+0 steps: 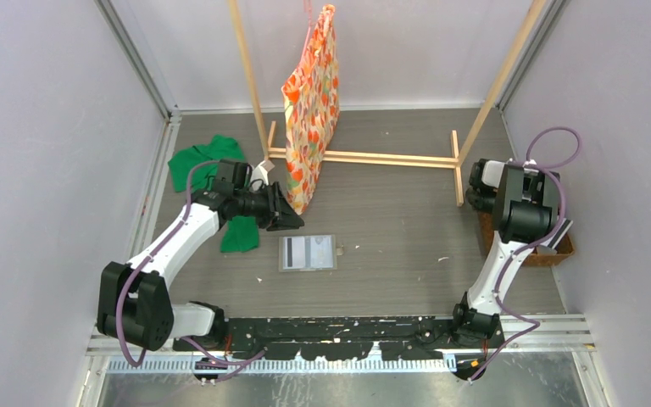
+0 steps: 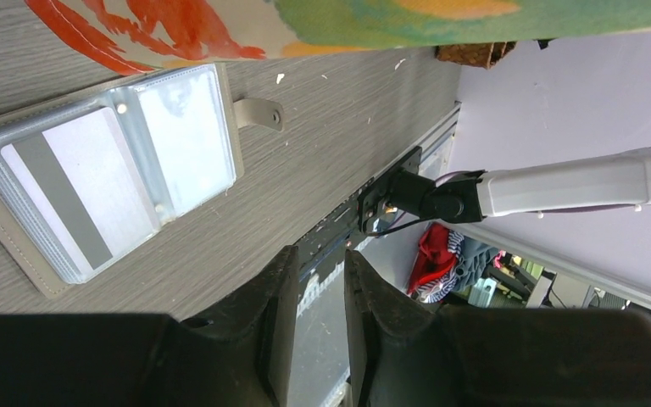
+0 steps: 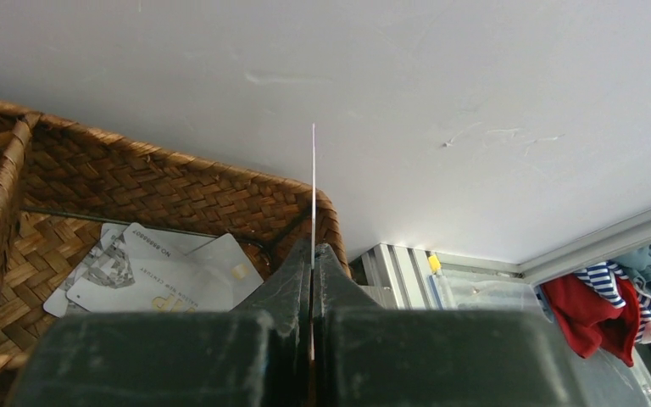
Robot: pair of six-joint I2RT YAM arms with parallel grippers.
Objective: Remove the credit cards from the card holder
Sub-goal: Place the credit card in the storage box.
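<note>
Right jaws clenched on a card (image 3: 313, 186) held edge-up above the wicker basket (image 3: 161, 182), while the card holder (image 1: 308, 252) lies open on the table (image 1: 407, 246), long axis left-to-right, just beside the nearer left jaws, slightly parted and empty.

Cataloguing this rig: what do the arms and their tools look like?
Left arm and right arm: white tubular links between chunky black joint housings, each trailing a purple cable. Left tool and right tool: black, blocky, tapering fingers. No markings visible.
</note>
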